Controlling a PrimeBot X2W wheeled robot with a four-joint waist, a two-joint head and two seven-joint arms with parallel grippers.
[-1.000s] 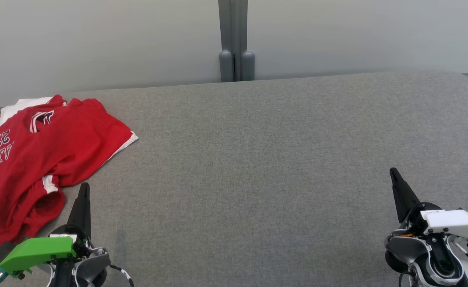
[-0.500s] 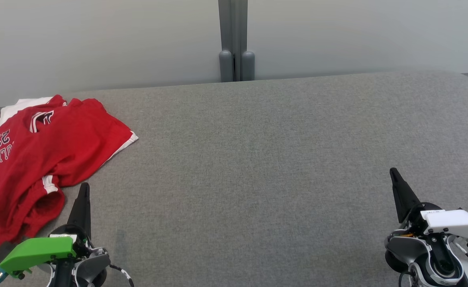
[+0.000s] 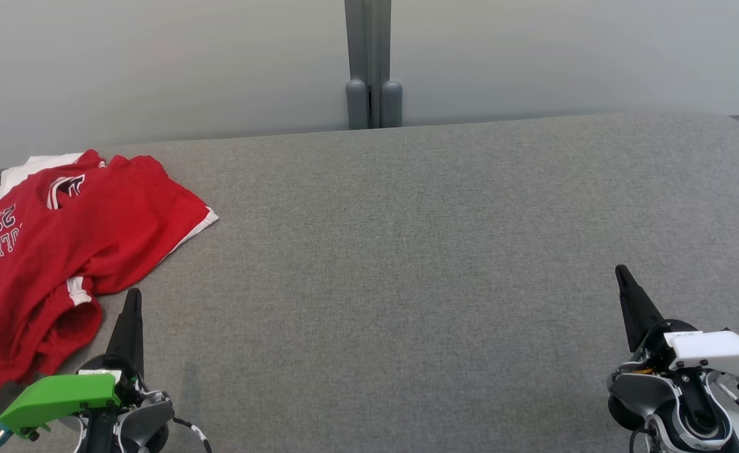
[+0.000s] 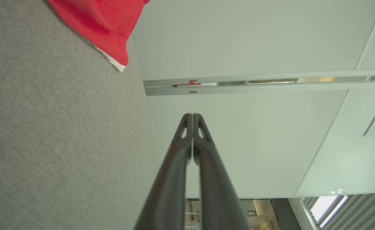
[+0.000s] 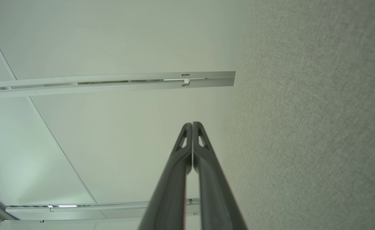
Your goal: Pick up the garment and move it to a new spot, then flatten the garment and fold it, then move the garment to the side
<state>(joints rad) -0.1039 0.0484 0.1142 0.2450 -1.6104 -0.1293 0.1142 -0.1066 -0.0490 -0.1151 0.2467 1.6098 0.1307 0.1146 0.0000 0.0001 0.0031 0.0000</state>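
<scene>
Head view puts the red jersey (image 3: 73,239) crumpled along the left edge of the grey fabric surface (image 3: 407,251). It runs from the far-left corner down toward the near edge, its number 23 and lettering facing up (upside down from here), and part of it seems to spill over that left edge. A bit of white cloth (image 3: 29,165) peeks out from under it at the far-left corner; whether that is a second garment I cannot tell.

Over the last second nothing has shifted: the jersey lies in the same folds and both arms sit where they were. The left gripper (image 3: 133,294) points up the surface from the near-left corner, its tip just beside the jersey's near hem but apart from it, fingers pressed together on nothing. The right gripper (image 3: 621,270) waits at the near-right corner, well apart from the cloth, likewise closed and empty; each wrist view shows the two fingers meeting at the tips.

That stillness suggests the task has not begun. The pick-up is the step in hand, and the left claw would need to open first.
</scene>
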